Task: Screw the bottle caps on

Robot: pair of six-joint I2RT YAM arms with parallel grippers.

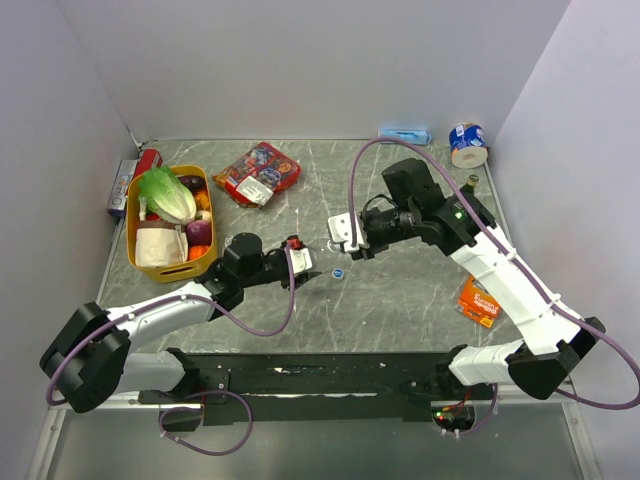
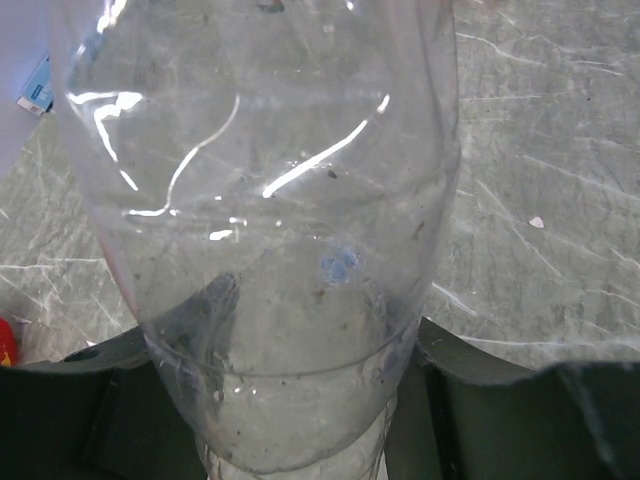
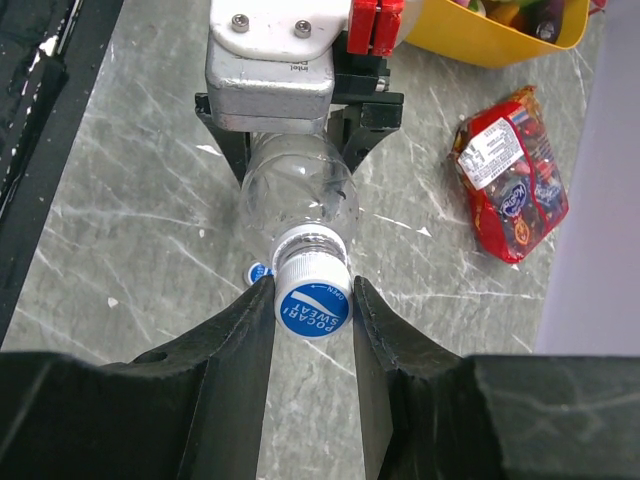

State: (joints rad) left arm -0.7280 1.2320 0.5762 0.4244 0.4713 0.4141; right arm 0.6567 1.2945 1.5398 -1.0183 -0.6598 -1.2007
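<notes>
My left gripper [image 1: 303, 266] is shut on the body of a transparent bottle [image 3: 298, 185], which is roughly upright above the table with its neck toward the right arm. In the left wrist view the bottle [image 2: 270, 230] fills the frame, wedged between the dark fingers [image 2: 480, 410]. A blue-topped bottle cap [image 3: 312, 308] sits on the bottle's neck, and my right gripper [image 3: 312, 292] is shut on it, one finger on each side. A second blue bottle cap [image 1: 338, 272] lies loose on the table under the bottle's neck; it shows as bottle cap [image 3: 256, 272] in the right wrist view.
A yellow basket [image 1: 133, 212] of vegetables stands at the left. A red snack packet [image 1: 258, 173] lies at the back middle and an orange packet [image 1: 479, 300] at the right. A blue-and-white tin [image 1: 467, 143] sits in the back right corner.
</notes>
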